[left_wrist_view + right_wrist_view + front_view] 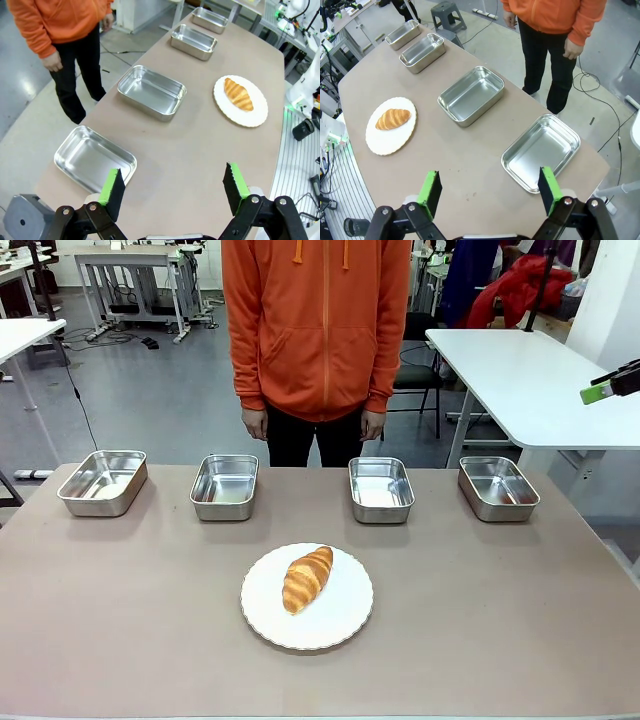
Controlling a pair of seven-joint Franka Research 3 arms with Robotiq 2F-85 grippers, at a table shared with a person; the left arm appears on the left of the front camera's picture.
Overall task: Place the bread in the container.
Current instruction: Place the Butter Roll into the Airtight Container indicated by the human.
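Observation:
The bread point(306, 578), a glossy golden croissant, lies on a round white plate point(345, 625) near the table's middle. Four identical steel trays stand in a row along the far edge: far left point(103, 481), inner left point(224, 486), inner right point(381, 489) and far right point(497, 487). All are bare inside. My left gripper point(172, 182) hangs open high above the table's left end, over the nearest tray point(95, 157), with the croissant point(238, 93) farther off. My right gripper point(490, 187) is open above the right end, near a tray point(541, 151); the croissant point(393, 119) lies beyond.
A person in an orange hoodie stands at the far edge, hands point(255, 424) hanging at the sides, away from the table. One green-padded fingertip point(598, 392) of my right arm shows at the upper right. A white table point(520, 380) stands behind on the right.

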